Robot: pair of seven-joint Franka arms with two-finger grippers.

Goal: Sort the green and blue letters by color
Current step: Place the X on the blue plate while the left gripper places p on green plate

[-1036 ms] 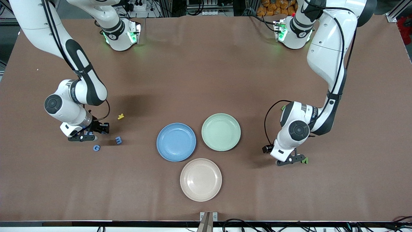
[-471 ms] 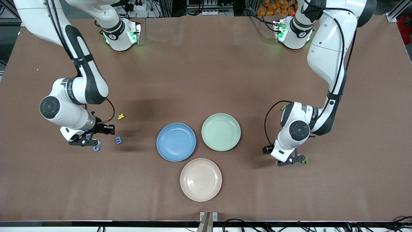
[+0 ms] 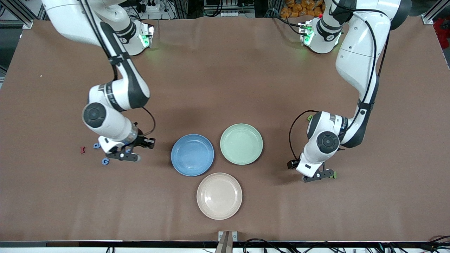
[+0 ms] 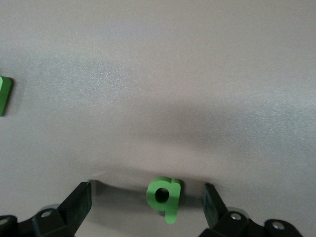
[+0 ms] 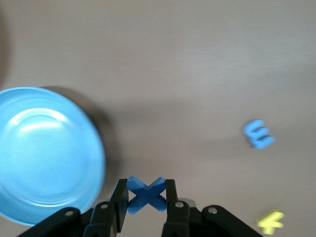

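Observation:
My right gripper (image 3: 123, 155) is shut on a blue X (image 5: 144, 196) and holds it over the table, between the loose letters and the blue plate (image 3: 192, 165). That plate also shows in the right wrist view (image 5: 47, 163). A blue G (image 3: 105, 161) and another blue letter (image 3: 96, 145) lie at the right arm's end. A blue E (image 5: 257, 134) lies under the right wrist camera. My left gripper (image 3: 321, 174) is open and low, with its fingers either side of a green q (image 4: 164, 196). Another green letter (image 4: 4, 95) lies apart from it.
A green plate (image 3: 241, 154) stands beside the blue one, and a pale pink plate (image 3: 219, 207) stands nearer the front camera. A dark red letter (image 3: 82, 150) lies beside the blue letters. A yellow letter (image 5: 270, 222) lies near the blue E.
My right gripper has moved from the blue letters toward the blue plate with the blue X in it, uncovering a red and a blue letter. My left gripper has barely moved.

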